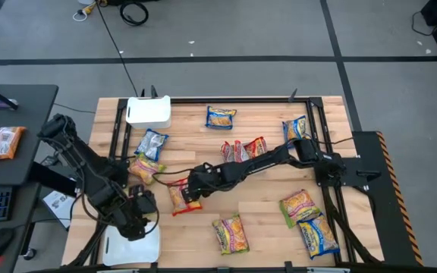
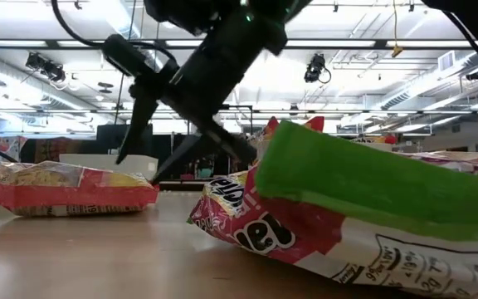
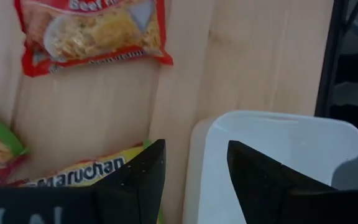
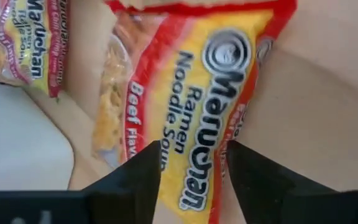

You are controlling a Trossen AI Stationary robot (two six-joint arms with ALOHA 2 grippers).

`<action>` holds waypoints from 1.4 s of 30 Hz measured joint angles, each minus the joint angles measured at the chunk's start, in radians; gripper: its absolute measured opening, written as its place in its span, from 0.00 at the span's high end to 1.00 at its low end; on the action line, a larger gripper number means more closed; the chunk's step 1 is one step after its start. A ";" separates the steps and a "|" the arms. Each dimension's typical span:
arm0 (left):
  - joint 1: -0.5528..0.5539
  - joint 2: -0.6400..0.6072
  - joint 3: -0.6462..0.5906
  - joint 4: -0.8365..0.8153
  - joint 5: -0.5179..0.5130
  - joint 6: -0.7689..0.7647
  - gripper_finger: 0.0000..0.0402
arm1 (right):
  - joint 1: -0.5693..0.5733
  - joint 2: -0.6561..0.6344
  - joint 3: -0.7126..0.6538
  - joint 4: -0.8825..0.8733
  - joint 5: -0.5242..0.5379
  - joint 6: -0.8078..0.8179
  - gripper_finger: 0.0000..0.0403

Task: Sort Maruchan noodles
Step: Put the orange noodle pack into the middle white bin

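Note:
Maruchan noodle packets lie flat over the wooden table point(image 1: 264, 189). A red beef packet point(image 1: 179, 197) lies left of the middle. My right gripper point(image 4: 194, 174) is open above it, one finger on each side of the packet's end point(image 4: 191, 186). In the low view its fingertips point(image 2: 156, 176) hang near that packet's end point(image 2: 139, 193). My left gripper point(image 3: 194, 180) stands open at the near left, over the rim of a white tray point(image 3: 278, 143), with nothing between its fingers. My right gripper comes slanting down from the table's right, its fingers on either side of the red packet's end point(image 4: 194, 155). The packet lies flat on the table. Whether the fingers touch it, I cannot tell.
A second white tray point(image 1: 149, 111) stands at the far left. Loose packets: blue point(image 1: 152, 142) and yellow point(image 1: 144, 168) at the left, one at the far middle point(image 1: 220, 117), two red point(image 1: 245, 149), one blue point(image 1: 294, 129), three near the front point(image 1: 230, 233), point(image 1: 298, 205), point(image 1: 321, 235).

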 joint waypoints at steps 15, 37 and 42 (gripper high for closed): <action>-0.001 0.000 0.000 0.020 -0.091 -0.061 0.56 | 0.045 -0.003 -0.110 0.212 0.057 0.014 0.97; -0.006 0.000 0.000 0.138 -0.245 -0.019 0.56 | 0.017 -0.620 -0.037 -0.896 0.274 -0.052 0.99; 0.114 0.000 0.000 0.161 -0.210 0.053 0.56 | -0.035 -0.697 -0.038 -1.219 0.299 -0.013 0.99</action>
